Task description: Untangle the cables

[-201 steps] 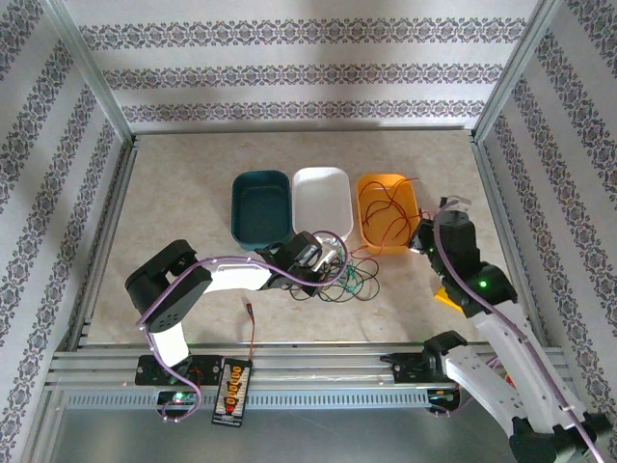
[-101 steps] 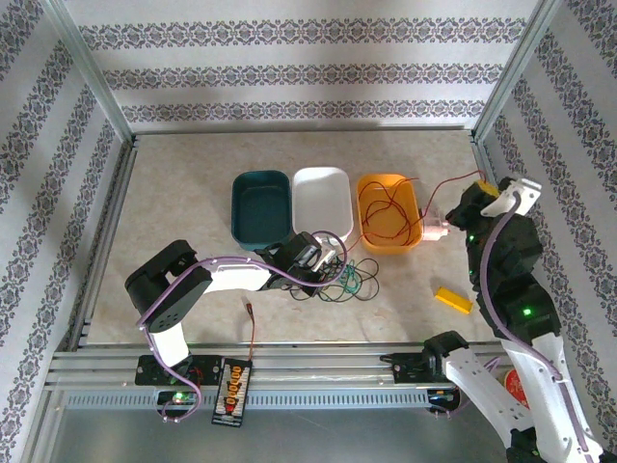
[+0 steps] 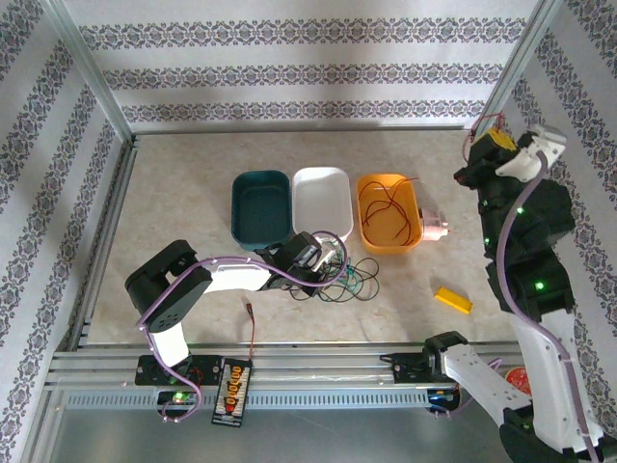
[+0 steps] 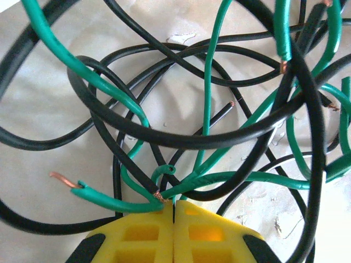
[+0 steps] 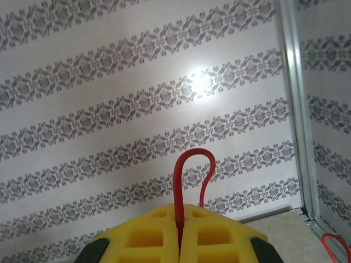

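My left claw [image 4: 173,211] closed tight on green and black cables [image 4: 192,143] in the tangle [image 3: 355,280] on the table [image 3: 193,212] near the white bin [image 3: 321,172], my right claw [image 5: 178,219] raised, clamped on a red cable [image 5: 193,159].

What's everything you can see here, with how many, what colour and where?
teal bin: one, left of the bin row
white bin: one, middle
orange bin: one, right
red cables: several, in the orange bin
red cable: one, looping up from the right gripper
green and black cables: several, tangled near the white bin
small object: one, pink-white, right of the orange bin
yellow block: one, right side
board with orange plugs: one, black, near rail
left gripper: shut on the tangle
right gripper: shut, high up
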{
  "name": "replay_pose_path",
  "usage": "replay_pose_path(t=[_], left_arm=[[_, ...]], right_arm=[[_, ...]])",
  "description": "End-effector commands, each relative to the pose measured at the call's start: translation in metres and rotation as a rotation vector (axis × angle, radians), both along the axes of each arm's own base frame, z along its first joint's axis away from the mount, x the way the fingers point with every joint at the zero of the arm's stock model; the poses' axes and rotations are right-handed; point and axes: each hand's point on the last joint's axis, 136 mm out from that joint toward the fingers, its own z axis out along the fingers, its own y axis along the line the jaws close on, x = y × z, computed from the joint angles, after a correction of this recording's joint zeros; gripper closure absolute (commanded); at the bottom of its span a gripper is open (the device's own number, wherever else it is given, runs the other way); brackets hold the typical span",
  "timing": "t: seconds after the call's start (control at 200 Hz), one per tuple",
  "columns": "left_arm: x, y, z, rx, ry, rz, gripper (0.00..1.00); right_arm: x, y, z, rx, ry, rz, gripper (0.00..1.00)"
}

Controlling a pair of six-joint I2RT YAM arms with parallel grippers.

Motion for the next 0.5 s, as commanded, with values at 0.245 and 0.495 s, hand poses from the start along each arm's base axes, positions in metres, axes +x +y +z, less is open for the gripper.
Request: replay_pose_path(t=[0.245, 0.495], left_arm=[[-0.008, 0.01, -0.007, 0.037, 0.016, 0.009, 1.0], [-0.008, 0.009, -0.008, 0.042, 0.015, 0.005, 1.0]], right_arm=[[0.058, 0.0, -0.072, -0.116, 0.207, -0.043, 1.0], [0.094, 0.01, -0.148, -0.118, 0.381, -0.019, 1.0]])
